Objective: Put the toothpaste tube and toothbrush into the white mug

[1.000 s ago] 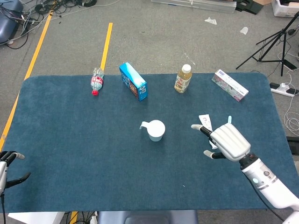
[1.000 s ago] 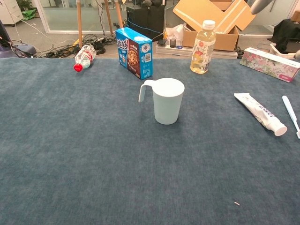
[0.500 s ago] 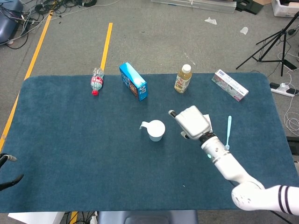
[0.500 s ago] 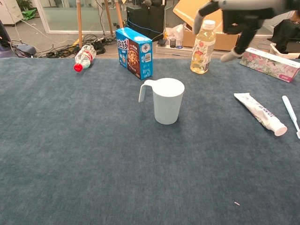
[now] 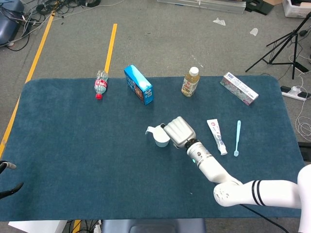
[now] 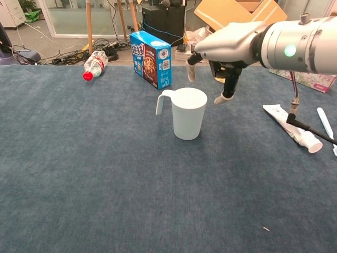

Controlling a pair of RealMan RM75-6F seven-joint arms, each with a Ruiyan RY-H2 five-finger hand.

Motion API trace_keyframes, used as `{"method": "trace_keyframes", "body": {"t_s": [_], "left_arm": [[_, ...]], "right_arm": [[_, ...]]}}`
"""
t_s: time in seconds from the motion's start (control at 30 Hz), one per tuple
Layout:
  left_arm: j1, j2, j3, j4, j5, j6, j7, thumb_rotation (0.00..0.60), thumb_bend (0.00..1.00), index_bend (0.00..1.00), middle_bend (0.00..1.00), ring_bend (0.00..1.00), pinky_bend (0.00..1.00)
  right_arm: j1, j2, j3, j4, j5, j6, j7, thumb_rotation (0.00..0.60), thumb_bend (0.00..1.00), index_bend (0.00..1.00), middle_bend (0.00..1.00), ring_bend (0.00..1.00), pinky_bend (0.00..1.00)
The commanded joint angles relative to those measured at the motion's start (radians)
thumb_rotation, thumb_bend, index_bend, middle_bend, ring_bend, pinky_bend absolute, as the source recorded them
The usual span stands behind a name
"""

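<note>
1. My left hand (image 5: pixel 7 177) shows only as dark fingertips at the near left edge of the table (image 5: pixel 73 160). They are apart and nothing lies between them, though most of the hand is cut off.
2. My right hand (image 5: pixel 179 132) hangs above the table just right of the mug (image 6: pixel 187 112). In the head view it covers part of the rim. In the chest view its fingers (image 6: pixel 228 87) point down, spread, holding nothing. Contact with the mug cannot be confirmed.
3. The mug stands upright near the table's middle, handle to the left. Nothing can be seen in it from the chest view; part of its inside is visible.
4. The toothpaste (image 5: pixel 216 136) lies flat to the right of my hand, cap end toward the near side.
5. The toothbrush (image 5: pixel 237 138) lies just right of the toothpaste, roughly parallel, apart from it.
6. Along the far edge, left to right: a bottle (image 5: pixel 100 84) on its side with a red cap, a blue box (image 5: pixel 138 84) standing, a juice bottle (image 5: pixel 190 82) upright, and a flowered box (image 5: pixel 239 88) lying flat.
</note>
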Motion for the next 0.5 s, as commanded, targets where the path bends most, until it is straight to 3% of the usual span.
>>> {"method": "trace_keyframes", "body": {"t_s": [0.03, 0.5], "left_arm": [[-0.001, -0.001, 0.0, 0.0, -0.001, -0.004, 0.002, 0.6, 0.0, 0.43, 0.4, 0.31, 0.35], [-0.001, 0.0, -0.003, 0.0, -0.007, -0.014, -0.001, 0.6, 0.0, 0.43, 0.4, 0.31, 0.35]], "right_arm": [[0.011, -0.004, -0.015, 0.007, 0.012, 0.001, -0.004, 0.6, 0.1, 0.34, 1.0, 1.0, 1.0], [0.053, -0.081, -0.056, 0.091, 0.028, 0.001, 0.021, 0.6, 0.1, 0.38, 1.0, 1.0, 1.0]]}}
